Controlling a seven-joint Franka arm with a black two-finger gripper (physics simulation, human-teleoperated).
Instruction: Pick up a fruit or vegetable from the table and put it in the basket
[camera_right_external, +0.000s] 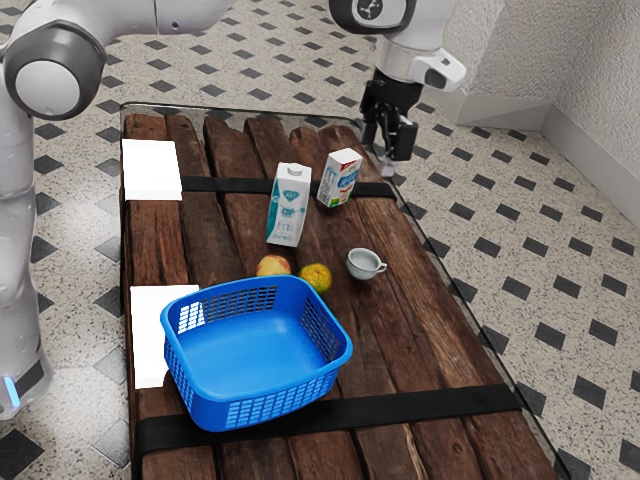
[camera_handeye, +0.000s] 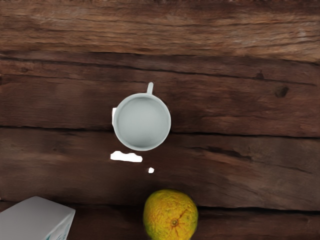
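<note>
One black two-finger claw (camera_right_external: 379, 158) hung high, its fingers parted, holding nothing. The round, mottled yellow-green fruit (camera_right_external: 316, 277) lay well below, toward the exterior view's left, between the pale handled cup (camera_right_external: 362, 264) and blue plastic basket (camera_right_external: 256, 402); reaching it likely meant passing the cup basketward, then descending.

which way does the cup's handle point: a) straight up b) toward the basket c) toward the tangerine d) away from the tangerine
d, the handle sticks out on the side of the cup opposite the tangerine
</note>
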